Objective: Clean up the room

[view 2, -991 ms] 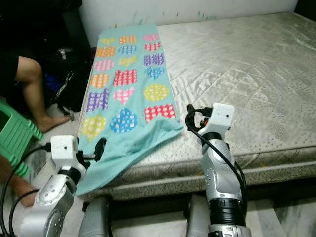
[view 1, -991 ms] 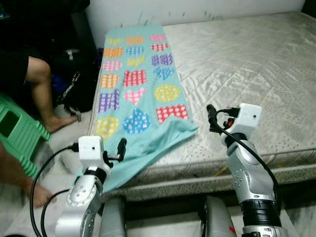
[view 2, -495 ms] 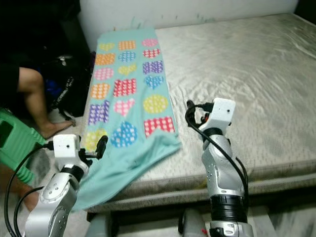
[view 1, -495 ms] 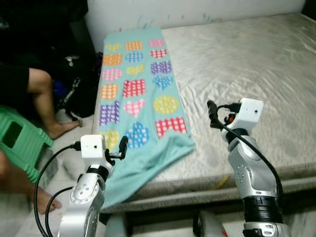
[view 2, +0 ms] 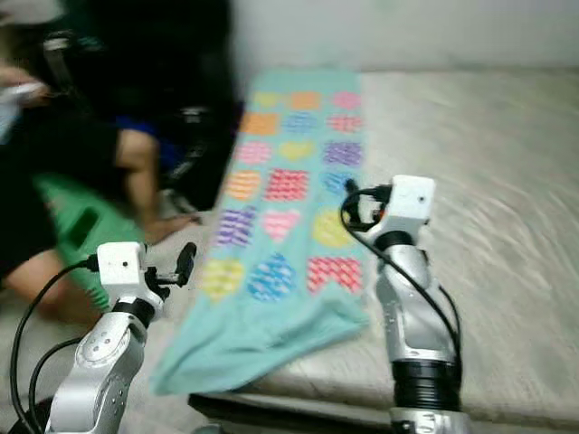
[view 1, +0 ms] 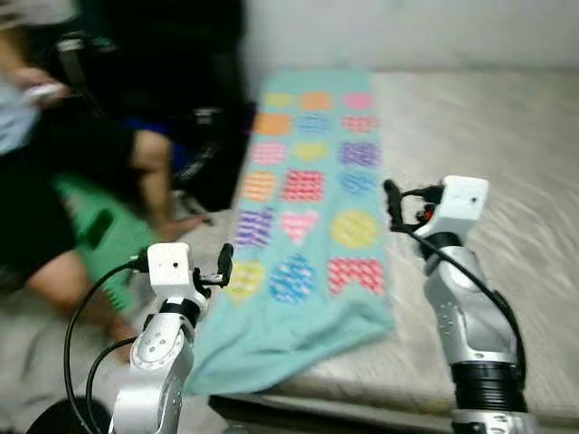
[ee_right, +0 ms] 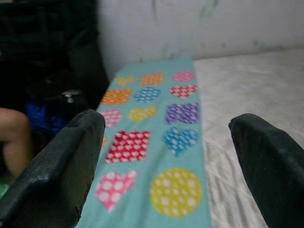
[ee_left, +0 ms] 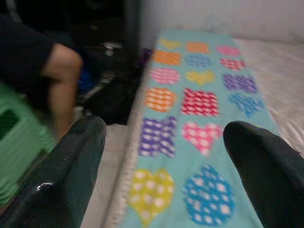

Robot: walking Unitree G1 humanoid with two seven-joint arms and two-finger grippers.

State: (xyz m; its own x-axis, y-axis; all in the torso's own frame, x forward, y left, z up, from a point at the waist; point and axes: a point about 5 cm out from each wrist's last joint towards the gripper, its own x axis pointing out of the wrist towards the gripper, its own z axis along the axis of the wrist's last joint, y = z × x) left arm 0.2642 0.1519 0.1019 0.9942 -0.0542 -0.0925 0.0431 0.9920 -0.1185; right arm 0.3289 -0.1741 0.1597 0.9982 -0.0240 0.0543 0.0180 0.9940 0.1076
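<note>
Far left of frame: person seated beside a green stool, blurred. Lower left: left pincer raised off the bed edge, fingers spread, holding nothing. Centre: teal blanket with coloured hearts, lying lengthwise along the left side of the bed, its near end rumpled and drooping over the edge. Right of centre: right pincer hovering at the blanket's right border, likewise spread and empty. Probably an approach step, nothing gripped yet. Next, likely: lower both pincers onto the drooping end and pinch the cloth for folding.
</note>
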